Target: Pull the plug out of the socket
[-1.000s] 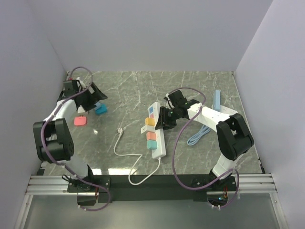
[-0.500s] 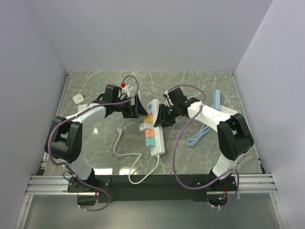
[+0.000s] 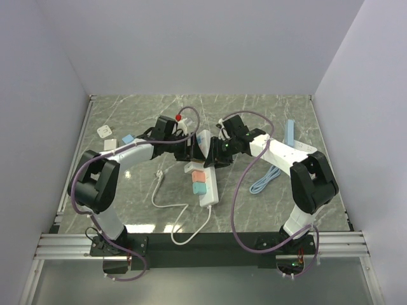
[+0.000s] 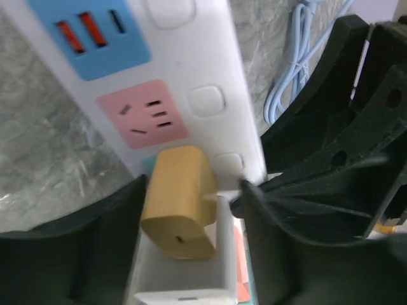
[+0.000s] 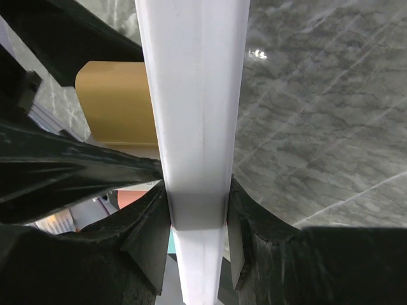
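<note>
The socket (image 3: pixel 208 194) is a long white power strip lying mid-table, with its thin white cord (image 3: pixel 166 204) trailing to the front left. A yellow plug (image 4: pixel 178 213) with a white adapter piece (image 4: pixel 191 276) sits in it beside a pink outlet. My left gripper (image 3: pixel 189 151) reaches in from the left, and its jaws (image 4: pixel 191 190) are closing in on both sides of the yellow plug. My right gripper (image 3: pixel 213 155) is shut across the strip's width. In the right wrist view the strip (image 5: pixel 191 95) runs edge-on between the jaws (image 5: pixel 197 213).
A salmon-pink plug (image 3: pixel 198 176) and a teal plug (image 3: pixel 200 187) sit further down the strip. A coiled light-blue cable (image 3: pixel 264 181) and a blue stick (image 3: pixel 290 132) lie to the right. Small white (image 3: pixel 103 131) and blue (image 3: pixel 127 138) items lie at the far left.
My left arm has swung from the far left over to the power strip and is closing around the yellow plug. My right gripper has kept its hold, and the strip has shifted slightly.
</note>
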Controlling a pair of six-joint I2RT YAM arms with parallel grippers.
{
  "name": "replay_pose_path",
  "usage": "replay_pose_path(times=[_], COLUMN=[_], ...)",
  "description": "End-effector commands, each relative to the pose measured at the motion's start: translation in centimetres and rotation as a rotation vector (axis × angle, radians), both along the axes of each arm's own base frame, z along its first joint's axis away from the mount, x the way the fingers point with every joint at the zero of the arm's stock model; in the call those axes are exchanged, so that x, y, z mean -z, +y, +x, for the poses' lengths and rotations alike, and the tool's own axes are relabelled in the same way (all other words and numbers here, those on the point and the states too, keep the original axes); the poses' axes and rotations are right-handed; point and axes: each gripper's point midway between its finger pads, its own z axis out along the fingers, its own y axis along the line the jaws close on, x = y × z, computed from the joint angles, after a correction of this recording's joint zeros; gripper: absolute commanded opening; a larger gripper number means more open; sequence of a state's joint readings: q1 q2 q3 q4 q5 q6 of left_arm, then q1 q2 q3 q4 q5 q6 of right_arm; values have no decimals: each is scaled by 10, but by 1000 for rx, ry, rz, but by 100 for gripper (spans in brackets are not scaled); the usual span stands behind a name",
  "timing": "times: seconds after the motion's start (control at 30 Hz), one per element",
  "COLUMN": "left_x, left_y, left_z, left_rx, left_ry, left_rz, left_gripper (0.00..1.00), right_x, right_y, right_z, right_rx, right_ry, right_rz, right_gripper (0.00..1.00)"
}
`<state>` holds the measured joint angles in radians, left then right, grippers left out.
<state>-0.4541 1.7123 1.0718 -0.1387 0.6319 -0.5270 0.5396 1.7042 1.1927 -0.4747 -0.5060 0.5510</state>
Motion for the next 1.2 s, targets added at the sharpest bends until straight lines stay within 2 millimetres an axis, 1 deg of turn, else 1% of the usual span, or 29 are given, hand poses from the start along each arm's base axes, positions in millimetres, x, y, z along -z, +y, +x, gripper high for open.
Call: replay_pose_path(times=[0.0, 0.03, 0.07, 0.1, 0.13, 0.17, 0.2, 0.33, 0.37, 0.4, 0.43, 0.47, 0.5, 0.53, 0.57, 0.6, 0.73, 0.8, 0.9, 0.93, 0.97, 1.0, 1.03, 1.1, 1.13, 1.17], left_x=[-17, -18, -17, -19, -19, -19, -20, -28, -25, -36, -39, -34, -38, -42, -39, -41, -46, -50, -54, -57, -72, -65, -69, -59, -50, -46], left_y=[-12, -12, -11, -11, -10, -9, -8, -4, 0, 4, 8, 13, 20, 21, 25, 28, 29, 28, 32, 34, 33, 39, 49, 76, 90, 117], left_z=[13, 13, 12, 13, 13, 14, 13, 13, 11, 15, 16, 14, 14, 18, 14, 15, 10, 12, 18, 22, 27, 22, 37, 47, 50, 61], left_rx=[-6, -7, -7, -8, -11, -17, -18, -39, -53, -79, -92, -103, -108, -108, -106, -107, -91, -103, -145, -158, -161, -167, -237, -310, -343, -410], left_ry=[-68, -70, -69, -77, -80, -82, -80, -101, -99, -121, -126, -109, -84, -101, -83, -77, -66, -65, -77, -95, -139, -108, -143, -127, -110, -97], left_rz=[-31, -31, -28, -25, -20, -14, -9, -10, -9, -36, -52, -60, -100, -131, -143, -160, -216, -225, -166, -148, -152, -105, -49, 24, 34, 28], left_gripper=[61, 56, 44, 37, 28, 10, 2, 1, 1, 1, 1, 1, 1, 1, 1, 1, 1, 1, 1, 1, 1, 1, 0, 0, 0, 0], right_x=[-44, -44, -45, -44, -44, -44, -42, -32, -30, -25, -23, -21, -17, -15, -14, -11, -9, -10, -13, -14, -15, -15, -16, -19, -20, -22], right_y=[24, 24, 24, 25, 25, 24, 24, 19, 19, 17, 17, 16, 16, 17, 17, 18, 18, 18, 19, 20, 19, 18, 17, 16, 16, 15], right_z=[11, 12, 12, 12, 11, 13, 12, 15, 15, 16, 15, 16, 16, 14, 14, 13, 13, 13, 13, 11, 12, 12, 13, 14, 13, 13], right_rx=[-38, -37, -39, -38, -39, -35, -32, 8, 17, 26, 34, 42, 47, 50, 49, 48, 59, 59, 51, 41, 40, 39, 41, 44, 43, 42], right_ry=[-77, -77, -78, -79, -80, -80, -77, -58, -52, -43, -33, -25, -17, -6, 1, 6, 20, 20, 15, 12, 6, 1, -3, -9, -13, -17], right_rz=[128, 129, 129, 127, 126, 125, 120, 83, 77, 71, 73, 71, 71, 74, 82, 84, 91, 98, 101, 105, 107, 102, 99, 92, 90, 90], right_gripper=[0, 0, 0, 0, 0, 0, 0, 0, 0, 0, 0, 0, 0, 0, 0, 0, 0, 0, 0, 0, 0, 0, 0, 0, 0, 0])
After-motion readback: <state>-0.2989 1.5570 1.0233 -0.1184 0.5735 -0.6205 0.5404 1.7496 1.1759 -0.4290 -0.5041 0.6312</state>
